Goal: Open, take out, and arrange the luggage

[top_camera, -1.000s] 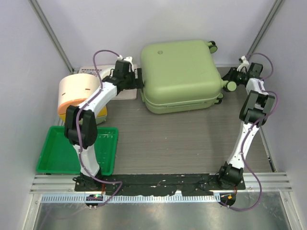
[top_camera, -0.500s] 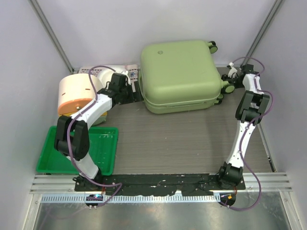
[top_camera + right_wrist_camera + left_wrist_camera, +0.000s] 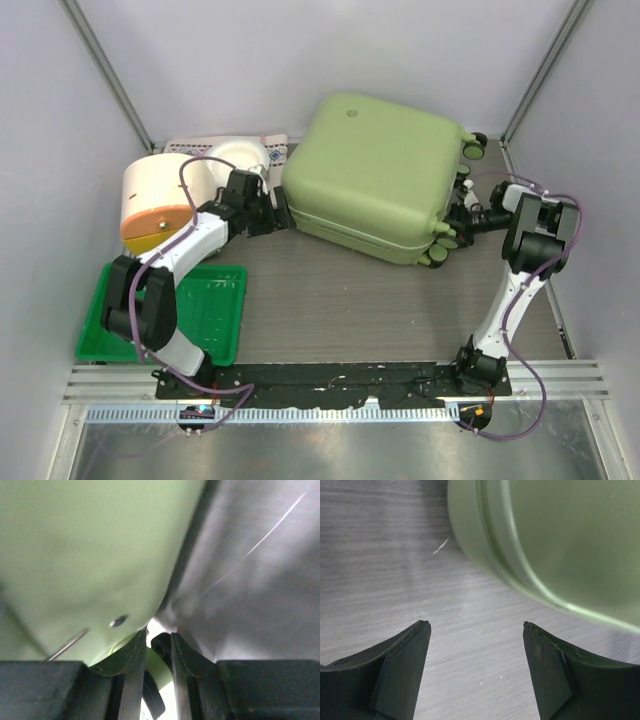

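The luggage [image 3: 375, 175] is a large pale green hard-shell suitcase lying closed and flat at the back of the table, turned askew. Its dark green wheels [image 3: 442, 240] face right. My left gripper [image 3: 277, 212] is open and empty, low over the table by the suitcase's left corner. The left wrist view shows bare table between the open jaws of the left gripper [image 3: 477, 627] and the suitcase shell [image 3: 555, 545] just ahead. My right gripper [image 3: 462, 207] is at the wheel end. In the right wrist view the right gripper [image 3: 159, 639] is partly open beside a wheel [image 3: 159, 672] under the shell [image 3: 85, 550].
A cream-and-orange round container [image 3: 160, 195] stands at the left behind a flat bright green tray [image 3: 215, 310]. A white round object [image 3: 238, 155] and a patterned cloth [image 3: 275, 150] lie at the back left. Walls close in at the back and on both sides.
The suitcase has turned clockwise, its wheel end swinging toward the front. My right gripper moved nearer with the wheel end. My left gripper moved nearer along the suitcase's left side.
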You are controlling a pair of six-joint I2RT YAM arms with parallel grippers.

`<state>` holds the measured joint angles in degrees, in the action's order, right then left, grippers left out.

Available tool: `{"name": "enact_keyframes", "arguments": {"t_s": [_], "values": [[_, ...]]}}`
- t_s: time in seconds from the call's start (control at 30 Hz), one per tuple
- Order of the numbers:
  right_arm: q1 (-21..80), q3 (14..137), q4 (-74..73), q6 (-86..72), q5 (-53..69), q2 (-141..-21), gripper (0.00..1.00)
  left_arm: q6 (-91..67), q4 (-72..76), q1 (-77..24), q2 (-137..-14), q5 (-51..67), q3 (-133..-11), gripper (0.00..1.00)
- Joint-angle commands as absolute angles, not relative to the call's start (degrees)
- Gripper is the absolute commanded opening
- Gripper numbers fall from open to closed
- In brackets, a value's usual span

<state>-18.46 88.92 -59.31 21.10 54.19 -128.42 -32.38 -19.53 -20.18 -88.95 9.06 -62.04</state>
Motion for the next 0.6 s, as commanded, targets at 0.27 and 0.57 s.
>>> {"name": "enact_keyframes", "arguments": {"t_s": [0.27,0.57], "values": [[-26.53,56.27,-34.55,12.04,56.34,-89.66,0.43,-33.75,-7.74,-20.30,-109.85,9.14,-85.24,0.77],[-32.08,46.88,-29.03,28.75,57.22,-77.53,0.54,-31.38,-7.99,-19.34,-109.96,12.65,-87.28,0.78]]}}
